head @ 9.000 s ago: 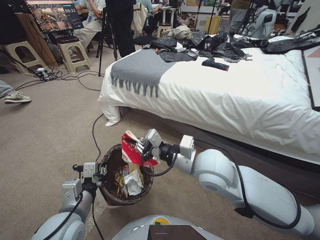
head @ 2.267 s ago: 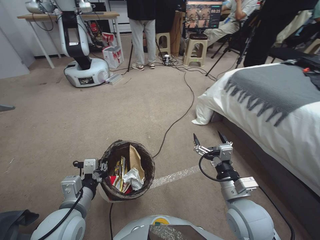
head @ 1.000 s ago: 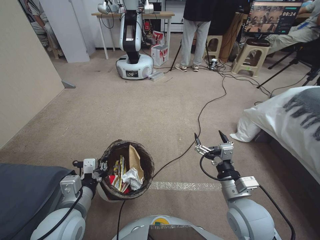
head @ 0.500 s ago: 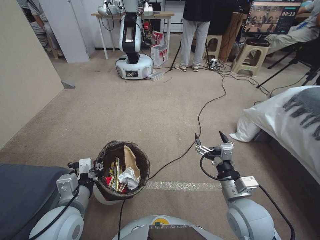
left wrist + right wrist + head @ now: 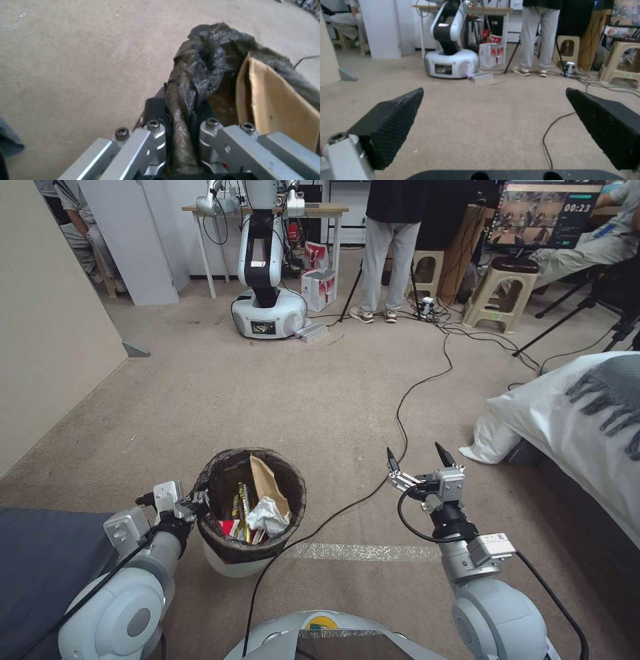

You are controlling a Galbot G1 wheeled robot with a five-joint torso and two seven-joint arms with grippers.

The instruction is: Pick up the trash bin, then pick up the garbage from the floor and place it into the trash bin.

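Note:
The trash bin (image 5: 230,565), a small white bucket with a dark liner (image 5: 217,473) over its rim, hangs just left of centre in the head view. My left gripper (image 5: 194,505) is shut on the rim nearest it. The left wrist view shows its fingers (image 5: 156,140) pinching the liner fold (image 5: 181,105). Garbage sits inside: a brown paper bag (image 5: 265,481) (image 5: 276,100), white tissue (image 5: 267,513), and yellow wrappers (image 5: 241,505). My right gripper (image 5: 414,456) (image 5: 496,117) is held open and empty over bare carpet to the bin's right.
A black cable (image 5: 399,410) runs across the carpet between the bin and my right arm. The bed (image 5: 573,413) is on the right, a wall (image 5: 47,327) on the left. Another robot's base (image 5: 267,317), stools and standing people are at the back. A clear tape strip (image 5: 363,551) crosses the floor.
My right gripper, earlier holding a flat red-white piece of packaging over the bin, is now open and empty. The camera has swung from the bed to open floor. The bin has just shifted slightly forward.

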